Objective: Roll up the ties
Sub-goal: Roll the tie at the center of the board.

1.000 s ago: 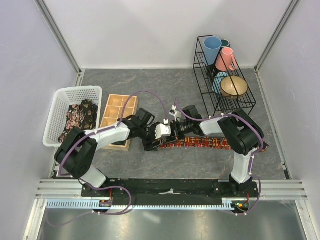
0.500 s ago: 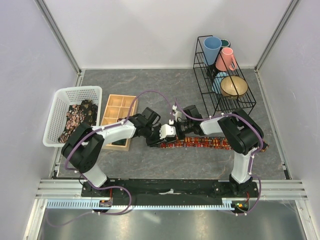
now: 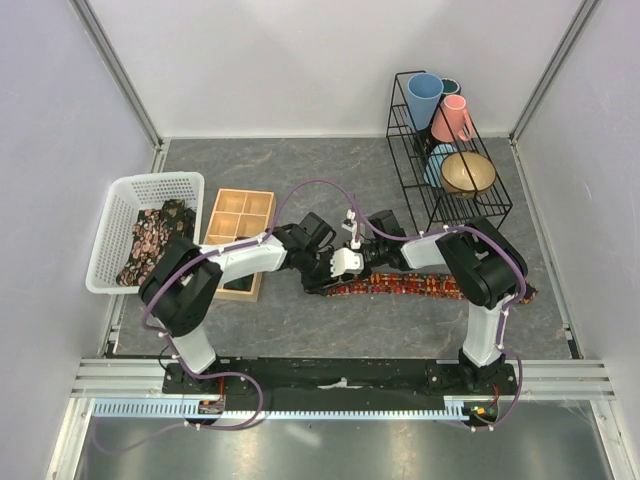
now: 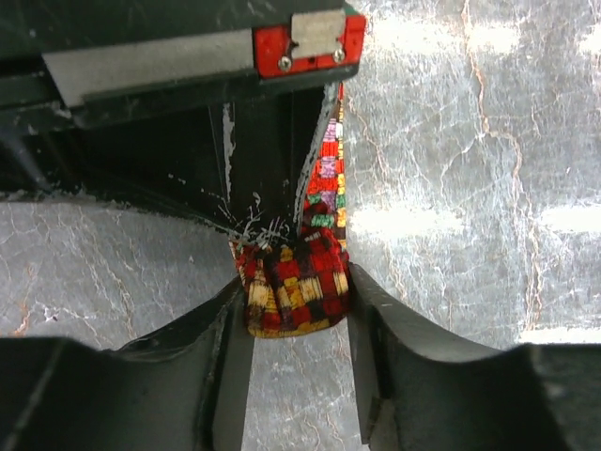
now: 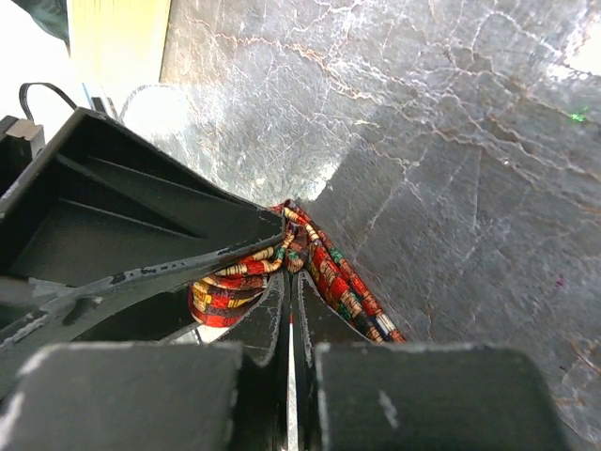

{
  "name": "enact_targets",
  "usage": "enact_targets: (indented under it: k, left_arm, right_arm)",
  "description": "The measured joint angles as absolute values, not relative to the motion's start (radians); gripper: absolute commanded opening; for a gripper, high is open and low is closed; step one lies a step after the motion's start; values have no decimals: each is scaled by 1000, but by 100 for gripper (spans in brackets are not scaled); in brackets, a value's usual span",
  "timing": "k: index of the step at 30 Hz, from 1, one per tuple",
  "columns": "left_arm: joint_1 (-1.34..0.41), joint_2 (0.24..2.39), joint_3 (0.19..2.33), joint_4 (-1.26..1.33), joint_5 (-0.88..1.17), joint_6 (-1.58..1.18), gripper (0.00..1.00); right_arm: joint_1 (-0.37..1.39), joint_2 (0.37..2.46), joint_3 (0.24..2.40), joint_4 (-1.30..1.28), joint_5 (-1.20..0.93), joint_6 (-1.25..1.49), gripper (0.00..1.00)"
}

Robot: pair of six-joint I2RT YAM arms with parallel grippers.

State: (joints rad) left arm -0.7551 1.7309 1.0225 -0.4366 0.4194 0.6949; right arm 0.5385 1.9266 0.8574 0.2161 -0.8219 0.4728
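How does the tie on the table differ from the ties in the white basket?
The table tie lies stretched out with one end rolled; the basket ties lie bunched. The table tie shows red and yellow checks, the basket ties a dark pinkish print. The left end effector grips the table tie's roll; nothing touches the basket ties. Both are patterned fabric.

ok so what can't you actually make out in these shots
- right wrist view: whether the shut right end effector pinches the tie or only sits beside its roll; the left end effector covers part
- top view: the rolled end, under both end effectors; a stretch of the tie, under the right arm
- top view: how many ties fill the basket, too small
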Motion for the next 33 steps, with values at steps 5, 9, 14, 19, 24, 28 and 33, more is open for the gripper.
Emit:
enact_targets:
  k: [5, 9, 14, 19, 24, 28, 33]
  left_arm:
    - [-741, 1734, 1024, -435, 432, 693, 74]
    - [-620, 1629, 931, -350, 565, 642, 93]
    - [-525, 1381, 776, -139, 682, 564, 100]
    - [-545, 1348, 651, 94, 778, 494, 100]
    - [-546, 1365, 564, 178, 841, 500, 100]
    - [-602, 1443, 646, 135, 796, 518, 100]
    - [-657, 1417, 590, 329, 746, 381, 100]
  right_arm:
    - [537, 1927, 851, 227, -822, 478, 0]
    - [533, 1926, 847, 232, -823, 474, 0]
    - [532, 1920, 839, 242, -822, 458, 0]
    - [522, 1905, 824, 229, -826, 428, 0]
    - [497, 1893, 814, 197, -845, 395, 0]
    - [482, 1882, 805, 177, -850, 380, 0]
    - [472, 1872, 801, 150, -853, 364, 0]
